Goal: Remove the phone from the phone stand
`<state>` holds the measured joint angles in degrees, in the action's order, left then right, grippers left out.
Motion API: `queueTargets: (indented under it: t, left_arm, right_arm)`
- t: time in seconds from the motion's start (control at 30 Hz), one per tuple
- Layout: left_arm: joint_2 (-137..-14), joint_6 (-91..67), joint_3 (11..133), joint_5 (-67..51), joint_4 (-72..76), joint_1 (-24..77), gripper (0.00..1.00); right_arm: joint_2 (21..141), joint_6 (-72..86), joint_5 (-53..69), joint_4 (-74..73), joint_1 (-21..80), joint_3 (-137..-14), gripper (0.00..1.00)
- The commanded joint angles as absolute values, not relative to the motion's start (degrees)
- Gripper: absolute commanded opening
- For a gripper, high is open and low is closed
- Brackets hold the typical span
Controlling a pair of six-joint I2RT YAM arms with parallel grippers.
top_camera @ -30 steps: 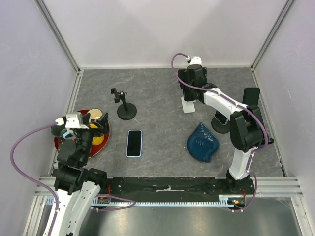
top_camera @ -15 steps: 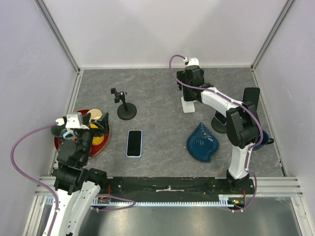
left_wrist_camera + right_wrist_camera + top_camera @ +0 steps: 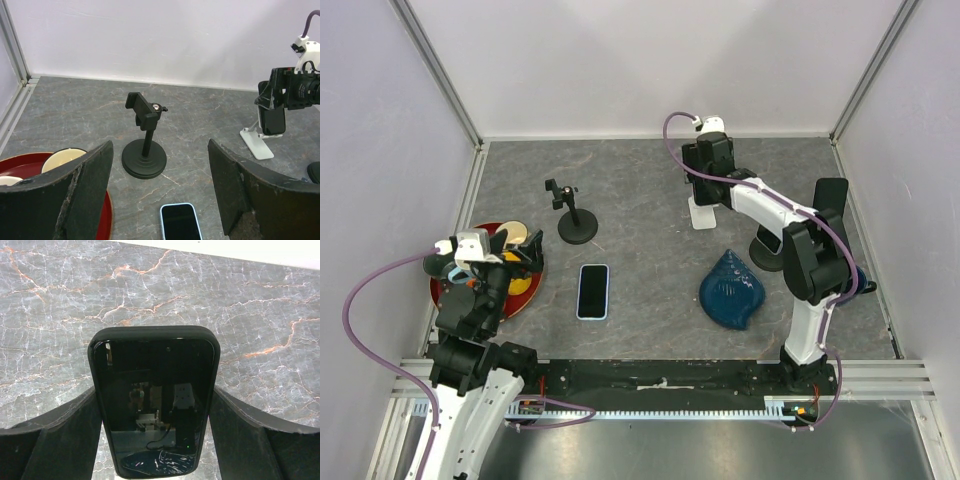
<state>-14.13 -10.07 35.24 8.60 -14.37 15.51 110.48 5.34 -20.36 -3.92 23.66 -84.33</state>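
A black phone [image 3: 155, 400] stands upright on a white phone stand [image 3: 700, 215] at the back of the table, right of centre. My right gripper [image 3: 706, 172] is over it, and its two fingers [image 3: 75, 440] press against the phone's left and right edges. From the left wrist view the phone [image 3: 273, 119] still rests on the white stand [image 3: 257, 144], between that gripper's fingers. My left gripper [image 3: 160, 145] hovers open over the red tray [image 3: 524, 292] at the left, with nothing between its fingers.
A black clamp stand [image 3: 576, 222] with no phone in it stands left of centre. A blue-rimmed phone [image 3: 592, 291] lies flat in front of it. A blue shell-shaped object [image 3: 731, 290] lies at the right, near another black stand [image 3: 772, 250] bearing a dark phone [image 3: 831, 198].
The right gripper shifted slightly toward the back left and its fingers closed in onto the phone's sides. The left arm has not moved.
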Motion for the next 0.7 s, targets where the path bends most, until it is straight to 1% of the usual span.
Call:
queueTargets:
  t: [0.0, 0.13, 0.27, 0.43, 0.67]
  left_arm:
    - [-14.59, -11.69, 34.98, 7.3, -11.43, 15.64, 0.82]
    - [-14.5, -11.78, 34.98, 7.12, -11.25, 15.73, 0.82]
    - [-14.5, -11.69, 34.89, 7.21, -11.34, 15.73, 0.82]
    - [-14.59, -11.69, 34.89, 7.12, -11.25, 15.73, 0.82]
    - [-14.85, -11.78, 34.72, 6.94, -11.16, 15.91, 0.82]
  right_arm:
    - [103.98, 4.92, -20.48, 1.04, 23.64, -83.77, 0.45]
    - [101.43, 5.01, -19.6, 4.83, 23.82, -82.53, 0.43]
    - [99.06, 4.57, -18.2, 5.01, 24.96, -83.66, 0.41]
    - [97.65, 8.25, -13.98, -4.98, 27.15, -87.63, 0.42]
    - [94.58, 17.74, -6.16, -13.26, 31.1, -82.98, 0.43]
